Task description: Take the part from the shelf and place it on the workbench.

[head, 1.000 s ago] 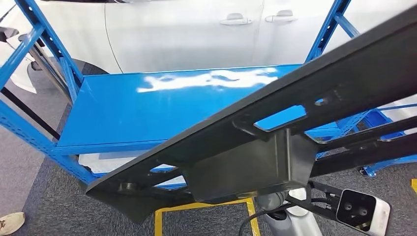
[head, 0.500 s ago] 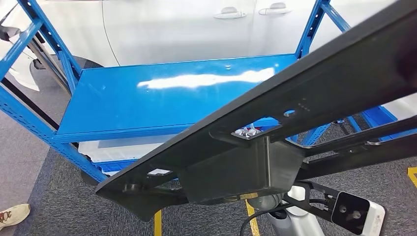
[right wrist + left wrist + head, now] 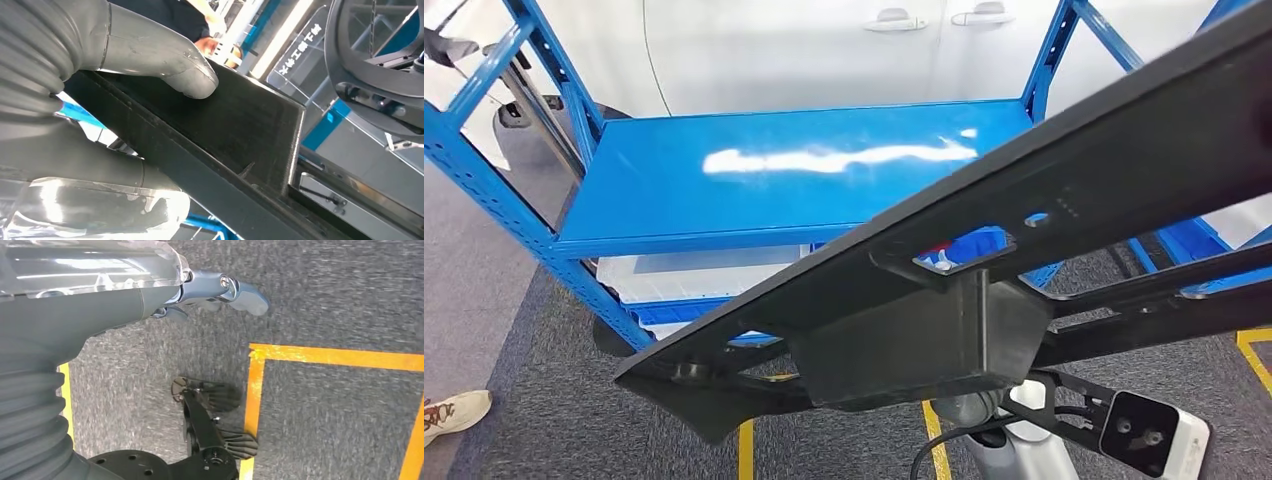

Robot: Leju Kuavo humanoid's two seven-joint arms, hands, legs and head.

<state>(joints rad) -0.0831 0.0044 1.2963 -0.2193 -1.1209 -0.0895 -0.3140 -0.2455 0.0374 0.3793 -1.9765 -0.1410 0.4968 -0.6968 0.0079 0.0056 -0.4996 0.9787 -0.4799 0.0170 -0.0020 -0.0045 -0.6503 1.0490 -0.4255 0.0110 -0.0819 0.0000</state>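
Your right hand [image 3: 100, 100] grips the black part [image 3: 984, 240] — thumb on top, running from 8 to 2 o'clock. Left hand [image 3: 220, 290] holds nothing, fingers apart — the shelf [image 3: 794, 170] looks farther back than before.

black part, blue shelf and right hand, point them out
black part [image 3: 904, 340], head view, on its boxy middle block
blue shelf [image 3: 754, 195], head view, on the bare top board
right hand [image 3: 165, 62], right wrist view, on the thumb pressing the part
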